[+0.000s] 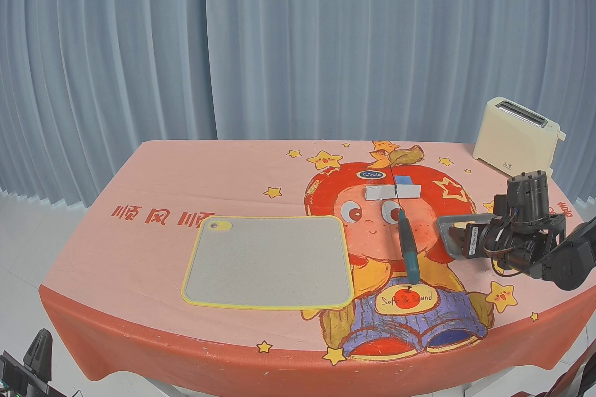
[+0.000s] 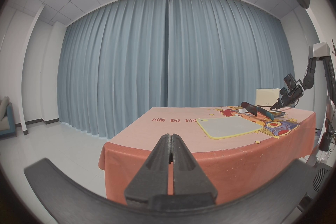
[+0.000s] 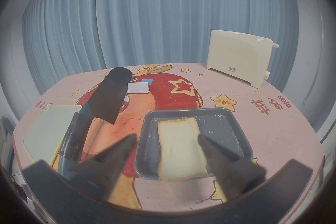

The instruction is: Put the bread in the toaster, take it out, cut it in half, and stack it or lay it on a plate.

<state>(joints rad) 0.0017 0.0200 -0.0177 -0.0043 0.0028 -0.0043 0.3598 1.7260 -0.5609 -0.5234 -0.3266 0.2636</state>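
Pink tabletop has the bread lying in a dark tray at the right. Right jaws hang wide apart at the tray. Left jaws are squeezed together, holding nothing, near left.

The bread lies in the tray at the head frame's right. The toaster stands behind it, the knife to its left, and the cutting board farther left.

A knife lies between the cutting board and the dark tray, with the toaster at the far right corner.
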